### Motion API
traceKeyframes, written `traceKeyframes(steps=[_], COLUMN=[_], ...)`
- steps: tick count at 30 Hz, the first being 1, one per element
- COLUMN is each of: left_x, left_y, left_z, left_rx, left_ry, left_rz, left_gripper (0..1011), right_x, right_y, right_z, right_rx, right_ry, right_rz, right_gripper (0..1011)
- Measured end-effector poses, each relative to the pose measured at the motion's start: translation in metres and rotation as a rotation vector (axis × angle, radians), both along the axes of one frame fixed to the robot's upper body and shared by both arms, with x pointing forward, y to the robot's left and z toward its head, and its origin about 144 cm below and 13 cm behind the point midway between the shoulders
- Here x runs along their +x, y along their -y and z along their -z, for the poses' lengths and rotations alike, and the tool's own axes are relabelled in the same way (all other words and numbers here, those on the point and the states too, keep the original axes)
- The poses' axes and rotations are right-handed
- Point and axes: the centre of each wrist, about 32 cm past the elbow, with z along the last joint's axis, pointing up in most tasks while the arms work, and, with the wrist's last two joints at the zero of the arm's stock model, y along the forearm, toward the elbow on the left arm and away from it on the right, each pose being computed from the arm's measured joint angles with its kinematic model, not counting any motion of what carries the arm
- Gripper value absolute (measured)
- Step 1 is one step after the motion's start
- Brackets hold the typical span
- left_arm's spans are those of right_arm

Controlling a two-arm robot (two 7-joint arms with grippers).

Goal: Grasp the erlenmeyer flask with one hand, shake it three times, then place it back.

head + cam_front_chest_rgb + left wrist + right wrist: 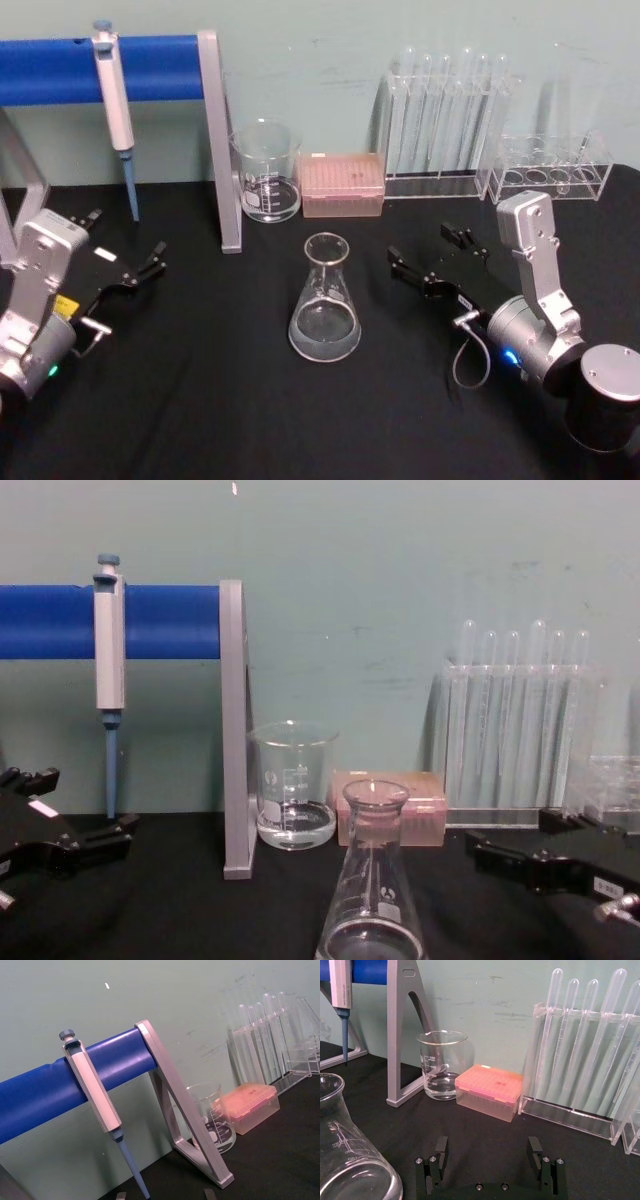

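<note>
Clear glass conical erlenmeyer flask (325, 300) stood upright on black bench (200, 400). Right hand (432, 262) just beside it, jaws spread wide, empty. Left hand (128, 262) farther off, gaping, empty.

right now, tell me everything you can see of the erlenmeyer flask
The erlenmeyer flask is clear glass, with a wide round base that tapers to a narrow neck and a flared lip, and small white printed marks on its wall. A little clear liquid seems to sit in the bottom. It stands upright on the black table, in front of the beaker and the pink tip box. Nothing grips it: the open right claw and the left claw sit apart on either side.
</note>
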Motion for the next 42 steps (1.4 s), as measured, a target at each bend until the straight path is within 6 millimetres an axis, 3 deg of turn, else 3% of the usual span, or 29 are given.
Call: traceKeyframes(steps=[42], left_x=[0.0000], left_y=[0.0000], left_z=[0.0000], left_rx=[0.000], left_ry=[0.000], left_rz=[0.000], left_gripper=[1001], right_x=[0.0000], right_y=[0.0001], right_z=[-0.0004], right_rx=[0.002], right_ry=[0.001], right_rz=[0.000], right_gripper=[1000])
